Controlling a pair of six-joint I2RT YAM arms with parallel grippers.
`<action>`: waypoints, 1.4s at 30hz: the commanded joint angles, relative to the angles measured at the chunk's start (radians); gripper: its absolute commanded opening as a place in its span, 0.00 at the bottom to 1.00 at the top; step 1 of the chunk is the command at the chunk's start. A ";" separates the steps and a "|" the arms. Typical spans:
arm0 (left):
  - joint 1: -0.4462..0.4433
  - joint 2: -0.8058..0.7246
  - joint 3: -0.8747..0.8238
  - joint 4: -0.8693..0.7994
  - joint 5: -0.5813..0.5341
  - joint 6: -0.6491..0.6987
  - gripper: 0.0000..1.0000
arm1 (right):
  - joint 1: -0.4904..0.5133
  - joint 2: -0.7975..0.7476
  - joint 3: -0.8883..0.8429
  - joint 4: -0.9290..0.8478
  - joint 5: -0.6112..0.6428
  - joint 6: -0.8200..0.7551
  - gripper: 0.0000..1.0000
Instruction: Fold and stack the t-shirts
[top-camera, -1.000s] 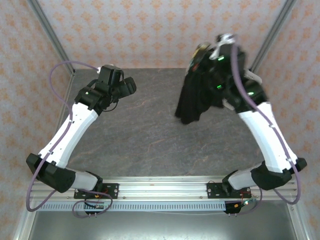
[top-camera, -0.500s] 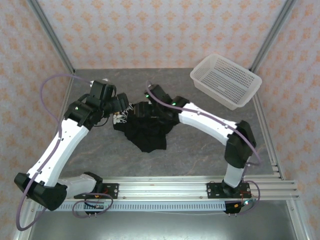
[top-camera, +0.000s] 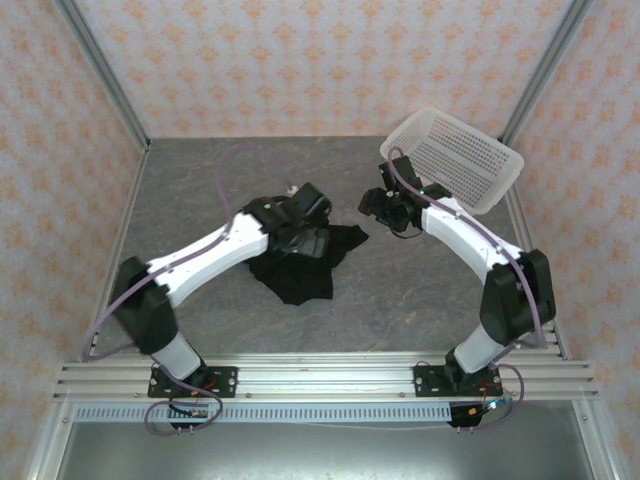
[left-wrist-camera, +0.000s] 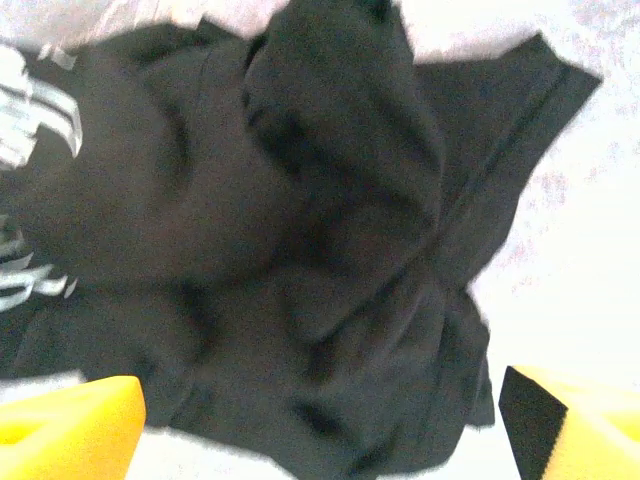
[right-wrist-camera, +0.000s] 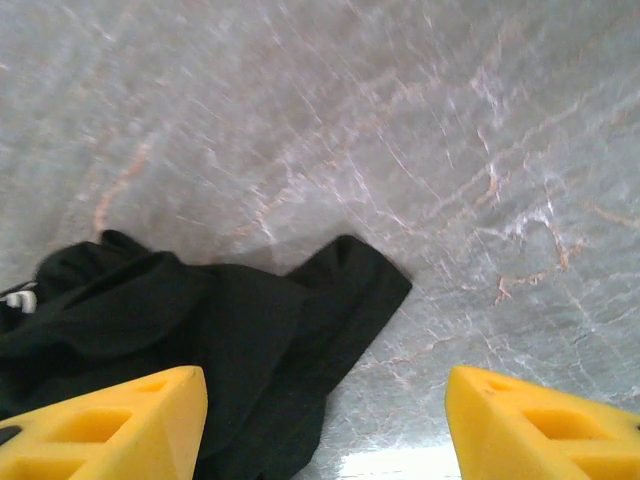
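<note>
- Left gripper (left-wrist-camera: 320, 430) — your jaws stand wide apart, with one yellow finger (left-wrist-camera: 65, 420) at each side over the crumpled black t-shirt (left-wrist-camera: 300, 250). Nothing is pinched between them.
- You find the t-shirt in a bunched heap on the grey marbled table (top-camera: 400, 300), near its middle and slightly left. A bit of white print shows at one edge in the left wrist view.
- Seen from the top, your left wrist hangs over the heap's far part.
- Right gripper (top-camera: 385, 205) — spread open too, holding nothing, just right of the shirt and apart from it.
- Your white perforated basket (top-camera: 455, 160) sits in the far right corner, beyond that gripper.
</note>
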 joint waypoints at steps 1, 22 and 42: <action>-0.001 0.126 0.125 -0.031 -0.130 0.057 0.95 | -0.003 0.052 -0.007 -0.016 -0.049 0.075 0.65; 0.103 0.381 0.269 -0.006 -0.203 0.089 0.11 | 0.031 0.390 0.105 0.189 -0.147 0.323 0.49; 0.306 -0.183 0.241 0.013 -0.164 0.041 0.00 | -0.010 -0.017 0.314 -0.033 0.221 0.074 0.00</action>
